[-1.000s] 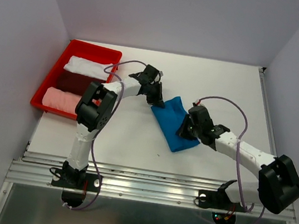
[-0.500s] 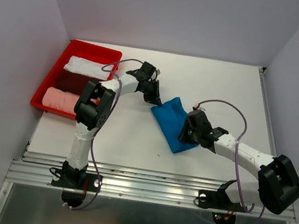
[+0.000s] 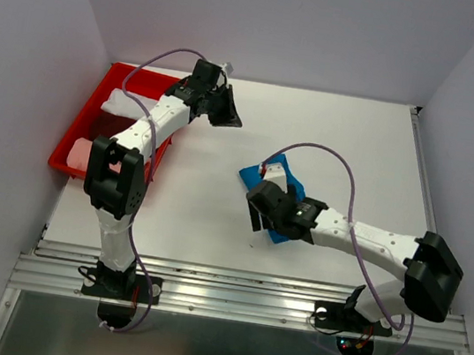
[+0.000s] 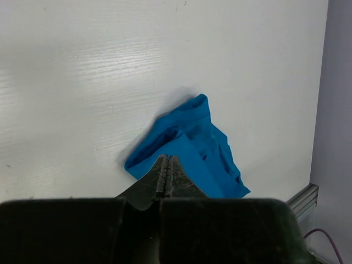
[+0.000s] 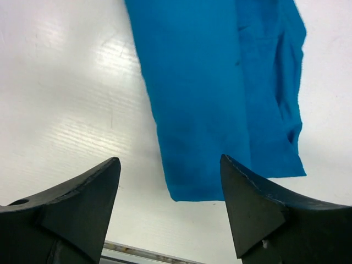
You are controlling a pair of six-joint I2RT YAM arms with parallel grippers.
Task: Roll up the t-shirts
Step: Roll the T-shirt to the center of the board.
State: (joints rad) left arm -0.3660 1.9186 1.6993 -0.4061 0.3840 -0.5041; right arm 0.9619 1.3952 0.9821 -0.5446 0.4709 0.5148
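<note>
The bright blue t-shirt lies folded into a long strip mid-table, largely covered by my right arm in the top view. In the right wrist view the blue t-shirt runs away from me, its near end between the fingers. My right gripper is open just over that near end, holding nothing. In the top view the right gripper is at the strip's near-left end. My left gripper is shut and empty, raised near the tray, well back from the shirt. In the left wrist view the left gripper points at the blue t-shirt.
A red tray stands at the back left, holding a rolled white t-shirt and a rolled pink t-shirt; my left arm crosses over it. The metal rail runs along the near edge.
My right gripper opened, let go of the blue cloth and shifted left to the strip's near end. My left arm pulled off the shirt and swung back-left toward the tray.
</note>
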